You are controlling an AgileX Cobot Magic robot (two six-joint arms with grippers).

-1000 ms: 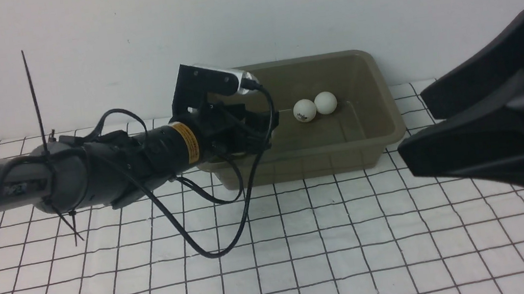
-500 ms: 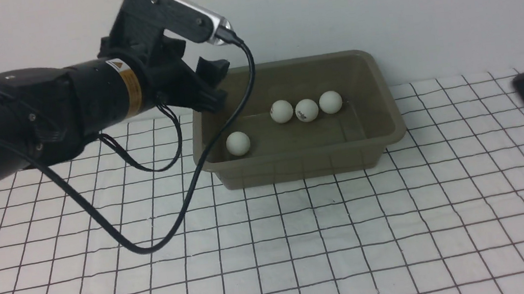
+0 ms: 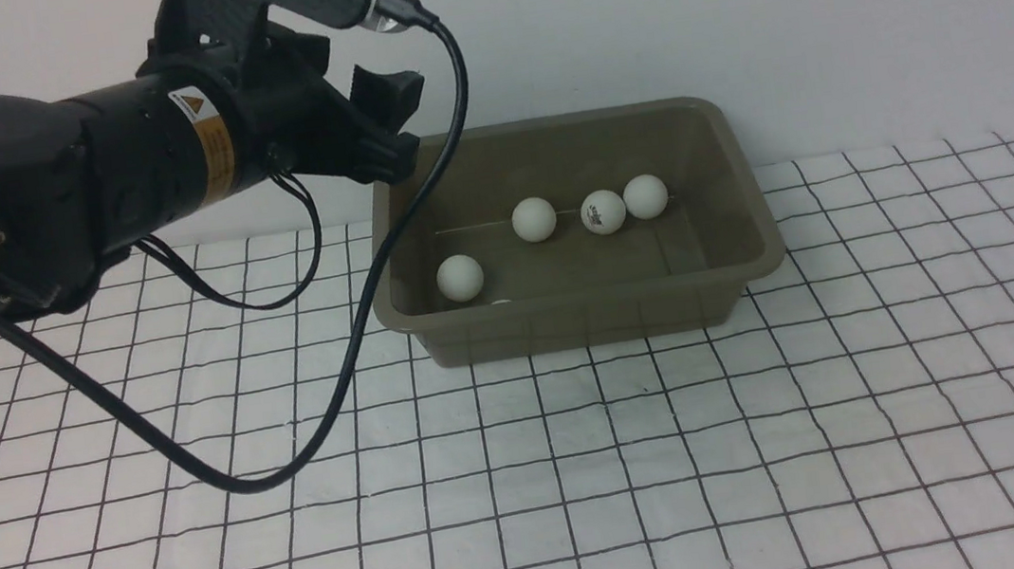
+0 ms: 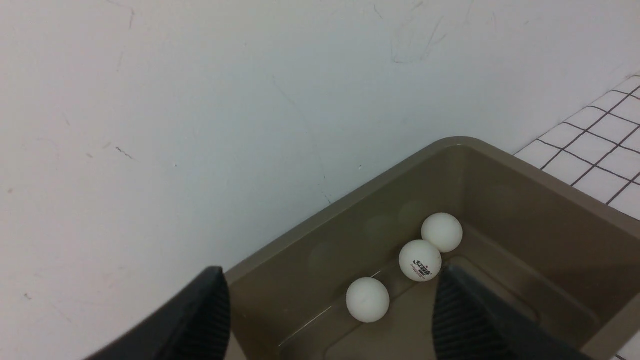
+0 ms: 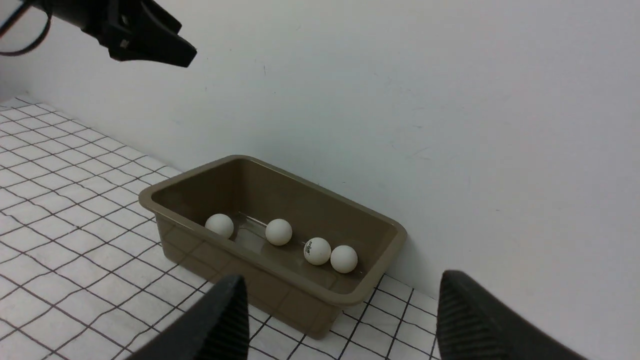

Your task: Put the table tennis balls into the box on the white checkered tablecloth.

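The left gripper [image 3: 401,125] has its jaws apart with nothing between them. It hangs above the far-left corner of the box [image 3: 588,323], clear of the rim. The right gripper [image 5: 341,280] is out of the front view, and its own camera shows its jaws spread wide and empty too, well back from the box. The box sits on the white checkered tablecloth [image 3: 679,456], at the far side against the wall. Four of the table tennis balls [image 3: 534,219] lie on its floor: three in a loose row toward the far side and one alone near the left wall. A pale sliver just behind the near wall may be a fifth, but it is too hidden to be sure. No ball shows on the cloth in any view. With both grippers empty and the balls inside, the dropping step looks finished. The left arm is already lifted away and need only stay there without catching its dangling cable [image 3: 233,473] on the rim.
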